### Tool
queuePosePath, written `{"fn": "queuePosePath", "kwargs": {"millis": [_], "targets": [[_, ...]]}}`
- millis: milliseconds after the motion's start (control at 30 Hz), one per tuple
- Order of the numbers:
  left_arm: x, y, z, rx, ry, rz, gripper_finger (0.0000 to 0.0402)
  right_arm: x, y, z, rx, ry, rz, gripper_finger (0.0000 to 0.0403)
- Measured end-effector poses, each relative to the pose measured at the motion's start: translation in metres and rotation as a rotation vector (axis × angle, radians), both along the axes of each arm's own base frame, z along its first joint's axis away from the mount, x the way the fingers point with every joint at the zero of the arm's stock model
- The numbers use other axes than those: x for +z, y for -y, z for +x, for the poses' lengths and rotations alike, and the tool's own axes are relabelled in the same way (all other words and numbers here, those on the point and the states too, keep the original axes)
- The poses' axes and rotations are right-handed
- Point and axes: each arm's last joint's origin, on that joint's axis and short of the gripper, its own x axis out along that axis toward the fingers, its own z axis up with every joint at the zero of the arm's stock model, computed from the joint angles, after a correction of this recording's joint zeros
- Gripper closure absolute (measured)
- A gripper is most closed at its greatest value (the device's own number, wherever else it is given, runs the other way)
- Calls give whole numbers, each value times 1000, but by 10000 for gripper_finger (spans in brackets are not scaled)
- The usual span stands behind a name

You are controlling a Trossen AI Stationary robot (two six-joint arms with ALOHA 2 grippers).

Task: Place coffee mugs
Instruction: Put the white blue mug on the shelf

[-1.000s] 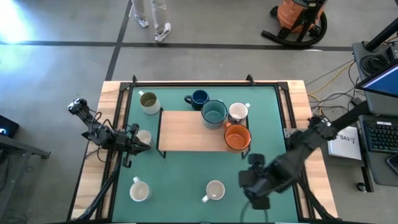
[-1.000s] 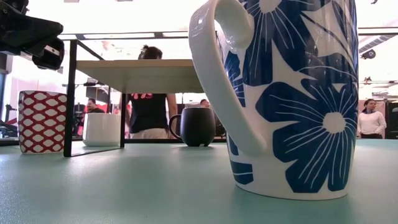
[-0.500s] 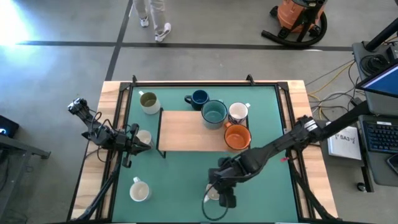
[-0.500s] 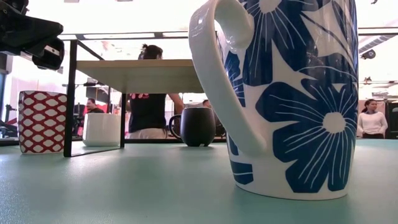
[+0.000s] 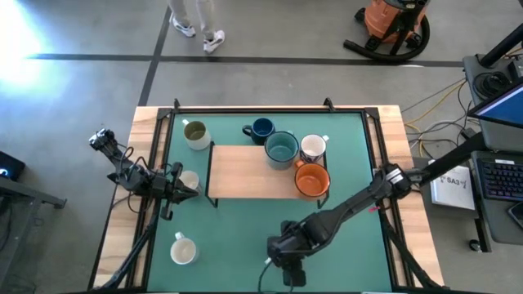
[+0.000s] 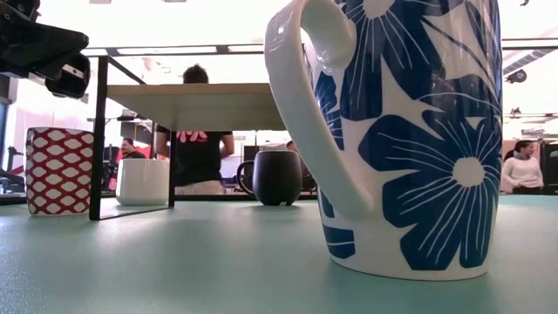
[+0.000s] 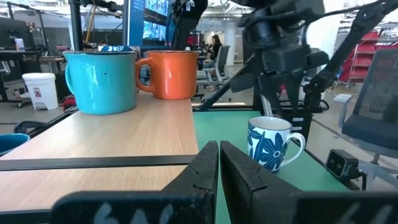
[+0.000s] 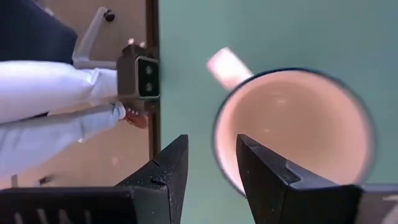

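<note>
3 mugs (image 5: 296, 162) sit on the wooden shelf (image 5: 245, 171); others remain on the table (image 5: 245, 224). Right hand (image 8: 211, 165), released, hovers above the patterned mug (image 8: 292, 130).

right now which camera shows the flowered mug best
The low view: the blue-flowered mug fills the frame, pattern and handle clear. The left wrist view shows it small under the right arm. The right wrist view looks down into it. In the high view the right gripper covers it.

Two dark jointed arms (image 5: 351, 208), black claws
</note>
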Motion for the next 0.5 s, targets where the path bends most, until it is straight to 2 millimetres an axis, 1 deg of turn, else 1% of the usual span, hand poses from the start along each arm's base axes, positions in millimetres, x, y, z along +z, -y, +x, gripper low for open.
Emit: {"fn": "queuePosePath", "kwargs": {"millis": [233,333,500], "targets": [[0,0,0,0,0,0,402,-14,-9,8,10,-14,-20,280],[0,0,0,-1,0,0,402,-23,-10,8,18,-40,-40,280],[0,0,0,0,-1,0,402,-32,-9,8,39,-72,-71,288]]}}
